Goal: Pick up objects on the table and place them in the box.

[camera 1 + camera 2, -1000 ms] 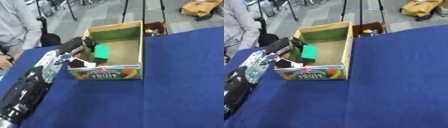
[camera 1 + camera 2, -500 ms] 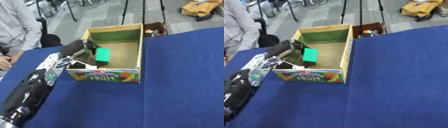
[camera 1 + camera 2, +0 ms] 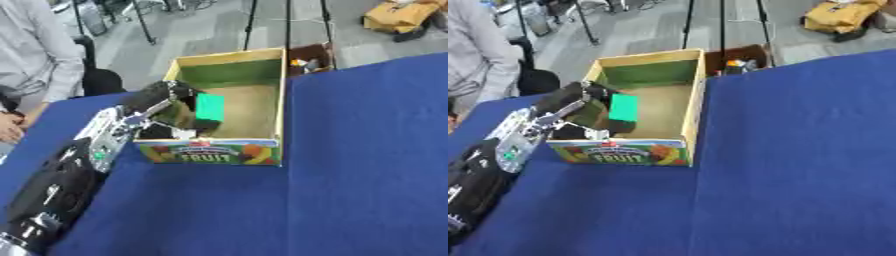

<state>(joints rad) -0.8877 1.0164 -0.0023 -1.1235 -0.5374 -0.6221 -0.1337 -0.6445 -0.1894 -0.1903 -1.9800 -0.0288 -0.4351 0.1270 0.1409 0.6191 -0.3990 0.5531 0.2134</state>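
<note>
**Green block now over box interior**

Left hand (image 3: 162,102) has crept further over the near-left wall of the box (image 3: 282,95), fingers curled round green block (image 3: 209,107), which hangs inside. Release looks next. Right hand unseen.

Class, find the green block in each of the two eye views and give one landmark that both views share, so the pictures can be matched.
Left eye view: the green block sits left of centre in the upper half, inside the box, next to the left hand.
Right eye view: the green block lies further left, in the same spot in the box.
Shared landmark: the FRUIT label on the box's front wall.
</note>
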